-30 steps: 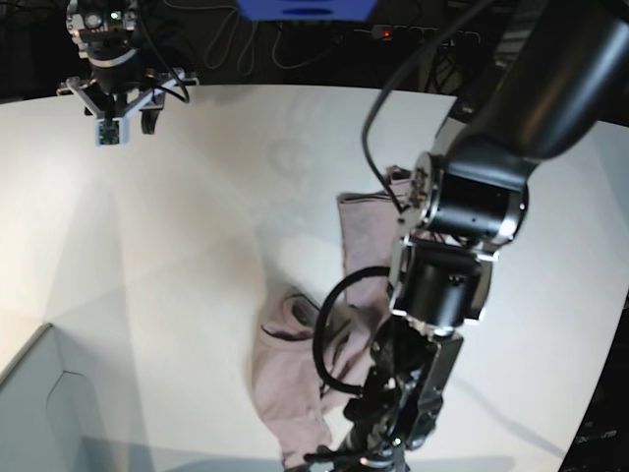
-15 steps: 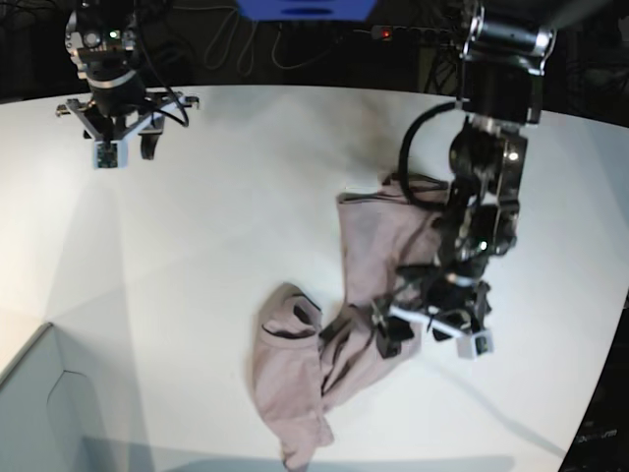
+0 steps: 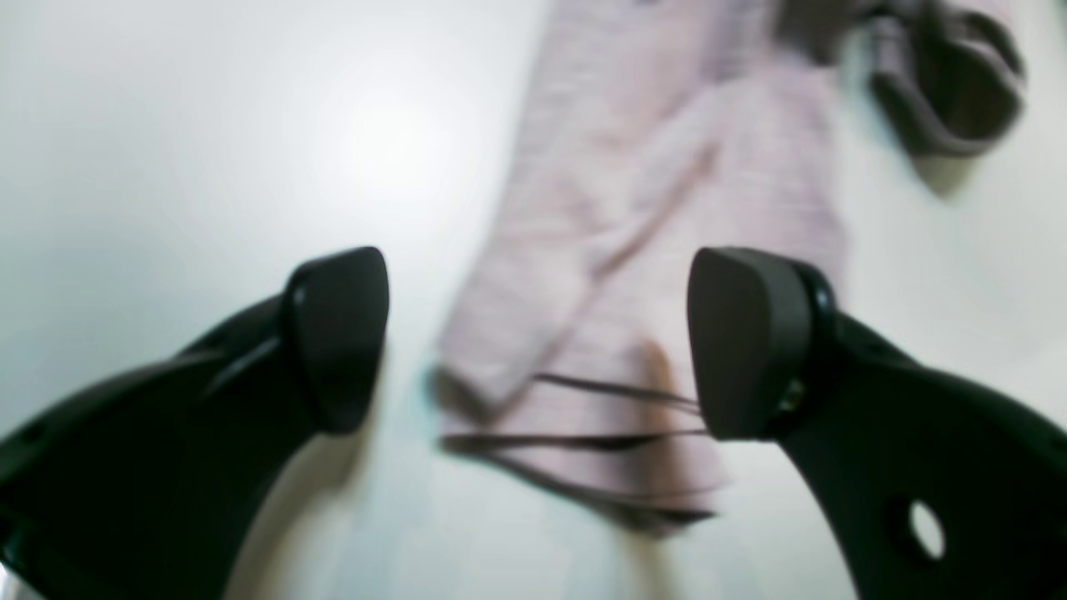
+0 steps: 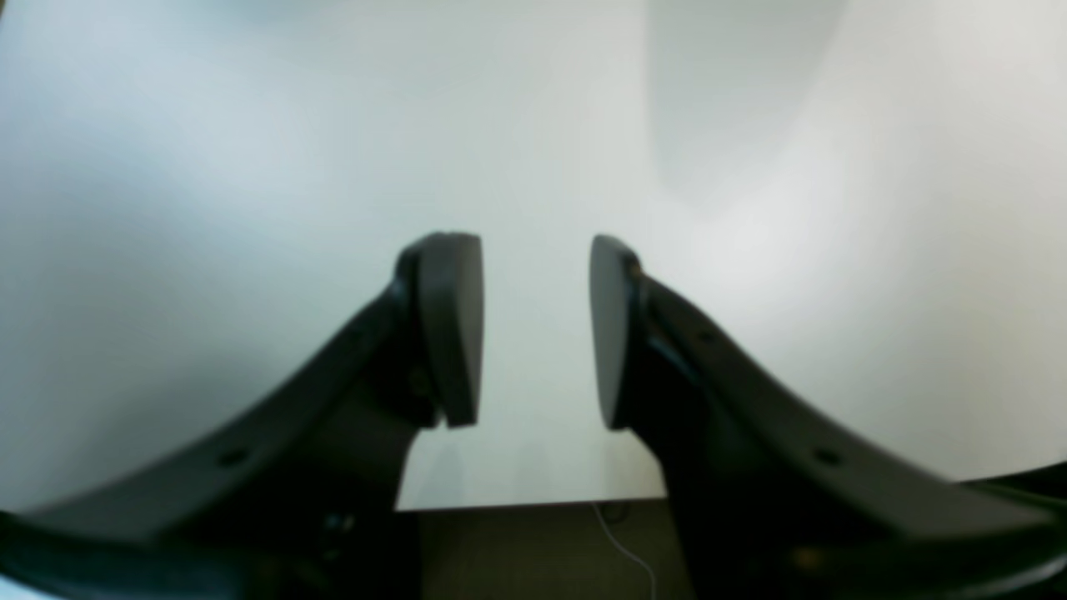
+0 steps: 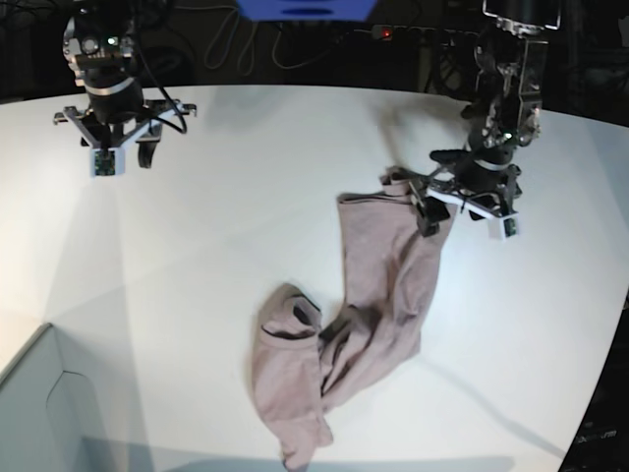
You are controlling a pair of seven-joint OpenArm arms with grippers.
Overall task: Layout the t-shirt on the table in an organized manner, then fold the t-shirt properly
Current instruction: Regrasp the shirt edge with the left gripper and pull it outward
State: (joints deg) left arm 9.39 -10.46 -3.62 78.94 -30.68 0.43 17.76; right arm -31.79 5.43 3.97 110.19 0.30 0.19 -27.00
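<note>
The mauve t-shirt (image 5: 378,285) lies crumpled in a long strip on the white table (image 5: 197,256), running from the back right to the front edge. My left gripper (image 5: 462,211) hovers open above the shirt's far end. In the left wrist view the gripper (image 3: 538,342) is wide open, with the blurred shirt (image 3: 658,208) below and beyond the fingers (image 3: 342,333) and nothing between them. My right gripper (image 5: 123,152) is at the far left back, away from the shirt. In the right wrist view it (image 4: 533,333) is open and empty over bare table (image 4: 250,167).
A pale grey box corner (image 5: 39,413) stands at the front left. The table's edge (image 4: 517,502) shows just below the right gripper, with a dark floor and a cable beyond. Cables and a blue object (image 5: 305,8) lie behind the table.
My left arm has swung from the front of the table, over the shirt's lower folds, back to the shirt's far end. The shirt lies much as before. The right gripper has barely moved.
</note>
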